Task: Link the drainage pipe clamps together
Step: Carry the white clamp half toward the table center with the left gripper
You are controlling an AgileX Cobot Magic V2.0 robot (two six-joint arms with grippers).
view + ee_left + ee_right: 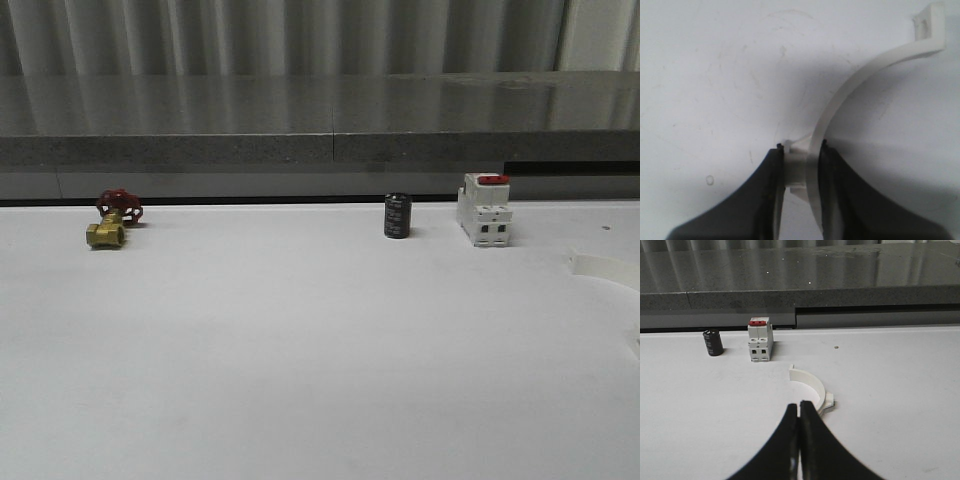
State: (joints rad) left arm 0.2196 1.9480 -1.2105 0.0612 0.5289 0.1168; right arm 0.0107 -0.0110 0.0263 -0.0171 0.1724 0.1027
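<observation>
Just in front of the breaker lies the free clamp; my right gripper is closed, empty. Left gripper pinches the held clamp. Next, I'd grasp the free one.

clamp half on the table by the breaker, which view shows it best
The right wrist view: the clamp half lies whole on the table beyond the shut right gripper, near the breaker. The front view catches just a piece at the right edge. The left wrist view shows a different half.
</observation>
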